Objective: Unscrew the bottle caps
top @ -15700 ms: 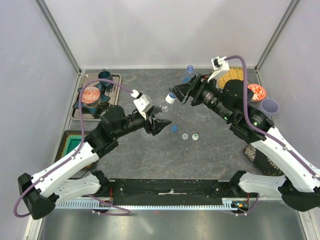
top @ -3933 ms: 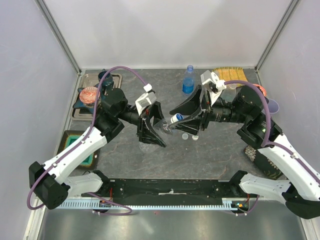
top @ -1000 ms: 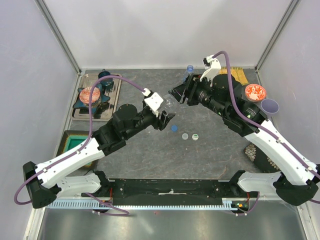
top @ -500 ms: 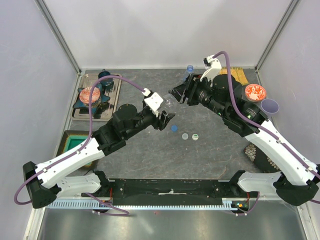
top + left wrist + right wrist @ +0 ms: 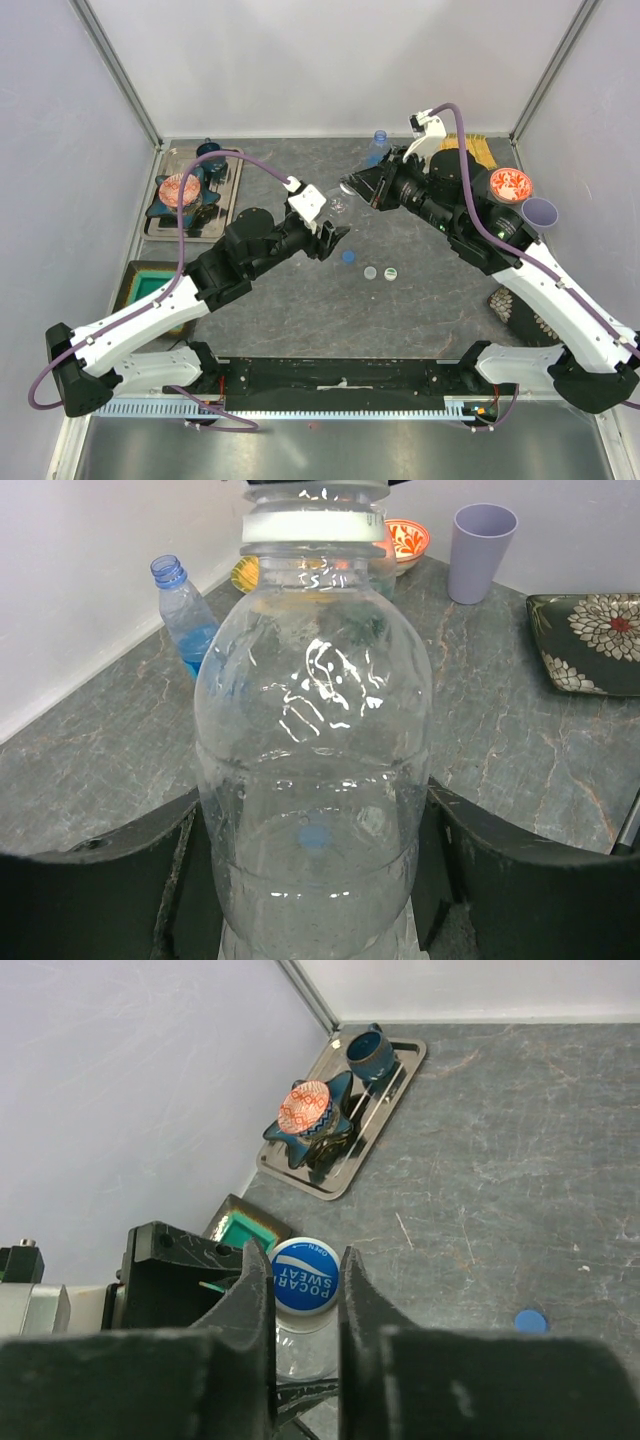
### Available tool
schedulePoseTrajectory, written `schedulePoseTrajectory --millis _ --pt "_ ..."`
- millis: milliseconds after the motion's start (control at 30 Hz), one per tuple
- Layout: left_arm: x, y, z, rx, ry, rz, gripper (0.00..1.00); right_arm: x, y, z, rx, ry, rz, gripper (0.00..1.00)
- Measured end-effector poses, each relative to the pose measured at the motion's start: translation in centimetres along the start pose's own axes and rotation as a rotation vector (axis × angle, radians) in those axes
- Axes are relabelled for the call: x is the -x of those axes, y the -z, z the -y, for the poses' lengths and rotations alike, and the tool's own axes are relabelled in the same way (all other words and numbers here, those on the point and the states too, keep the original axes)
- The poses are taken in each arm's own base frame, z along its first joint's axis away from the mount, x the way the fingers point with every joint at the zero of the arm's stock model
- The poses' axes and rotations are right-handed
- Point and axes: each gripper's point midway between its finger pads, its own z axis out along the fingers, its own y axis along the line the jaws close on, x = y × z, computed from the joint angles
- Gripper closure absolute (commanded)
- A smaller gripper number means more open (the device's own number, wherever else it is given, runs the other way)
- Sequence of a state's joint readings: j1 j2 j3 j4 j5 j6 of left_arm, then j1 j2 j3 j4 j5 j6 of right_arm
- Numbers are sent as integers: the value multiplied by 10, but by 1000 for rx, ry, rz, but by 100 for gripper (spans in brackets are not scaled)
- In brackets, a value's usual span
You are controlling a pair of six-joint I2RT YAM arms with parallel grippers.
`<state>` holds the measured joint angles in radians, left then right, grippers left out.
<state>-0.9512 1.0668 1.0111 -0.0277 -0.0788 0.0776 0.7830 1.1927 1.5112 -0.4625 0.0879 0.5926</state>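
Observation:
A plain clear bottle point(image 5: 340, 206) point(image 5: 315, 780) hangs above the middle of the table, my left gripper point(image 5: 331, 233) point(image 5: 315, 880) shut round its lower body. Its cap point(image 5: 305, 1275), blue on top with a white rim point(image 5: 313, 527), sits between the fingers point(image 5: 255, 1295) of my right gripper point(image 5: 353, 187) point(image 5: 305, 1282), which is shut on it. A blue-labelled bottle point(image 5: 377, 144) point(image 5: 186, 620) stands uncapped by the back wall. Three loose caps lie on the table: a blue one point(image 5: 348, 256) point(image 5: 530, 1321) and two pale ones point(image 5: 370, 272) point(image 5: 390, 271).
A metal tray point(image 5: 233, 160) point(image 5: 395, 1075) with a star-shaped dish and a dark cup stands at the back left, a green box point(image 5: 150, 291) nearer. At the right are a lilac cup point(image 5: 541, 212) point(image 5: 482, 550), a red bowl point(image 5: 512, 184) and a floral plate point(image 5: 590, 640).
My right gripper has closed its fingers onto the cap of the held bottle. The left arm and the bottle have stayed put.

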Motion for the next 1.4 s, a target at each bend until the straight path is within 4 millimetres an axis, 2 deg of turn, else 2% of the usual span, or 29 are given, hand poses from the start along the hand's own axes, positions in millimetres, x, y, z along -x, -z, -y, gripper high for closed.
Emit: schedulePoseTrajectory --millis 200,333,667,767,867,1133,1300,1400 --pt "1 4 4 -32 2 1 60 -5 3 -6 56 52 -27 100" --pt "11 19 17 -180 46 32 60 -5 17 -26 181 124 -48 100" --pt "56 76 81 -899 325 87 58 -4 82 -93 642 343 -32 100" --pt "60 92 96 -1085 348 58 58 -10 106 -105 766 384 -10 100" --pt "58 103 102 -1193 341 28 58 -18 117 -111 850 403 -16 100" --pt "51 110 105 -1290 279 5 58 -27 131 -119 961 422 -57 100" --pt "45 107 104 -1308 257 1 58 -26 132 -117 946 421 -49 100" --pt "45 96 94 -1253 299 3 57 -18 139 -118 920 415 -7 100"
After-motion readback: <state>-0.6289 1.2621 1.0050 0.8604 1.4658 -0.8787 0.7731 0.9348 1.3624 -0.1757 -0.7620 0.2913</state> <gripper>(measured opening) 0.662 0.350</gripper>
